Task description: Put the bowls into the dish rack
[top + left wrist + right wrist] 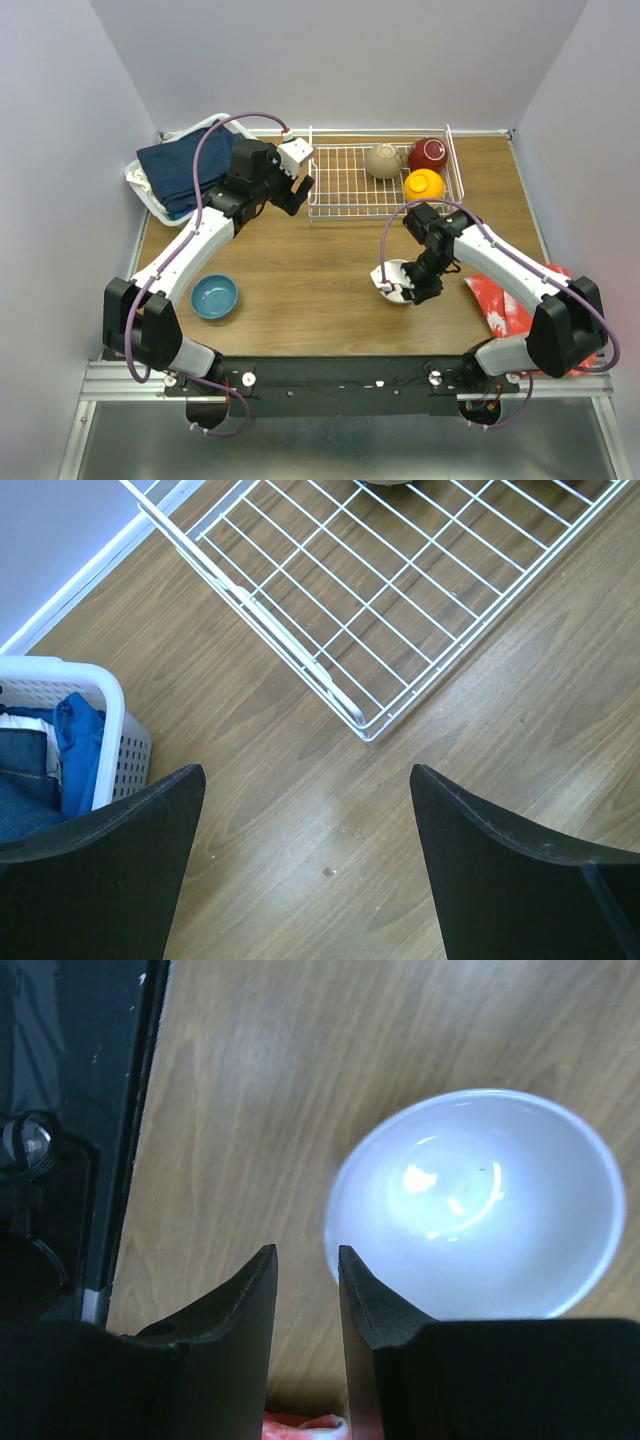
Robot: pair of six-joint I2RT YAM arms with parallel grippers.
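While the left gripper (pixel 305 780) hangs with jaws spread wide and empty beside a corner of the dish rack (pixel 330 580), the right gripper (pixel 303 1252) is down by the white bowl (pixel 470 1200) on the table (pixel 300 270), its jaws a little apart with only wood between them. A cream bowl (pixel 382 160), a dark red bowl (pixel 428 154) and an orange bowl (pixel 424 184) sit in the rack, and a blue bowl (pixel 214 296) sits on the table.

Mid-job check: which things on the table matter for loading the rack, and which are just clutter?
For the job: dish rack, cream bowl, maroon bowl, orange bowl, white bowl, blue bowl.

Lying about: white plastic basket, dark blue cloth, red packet.
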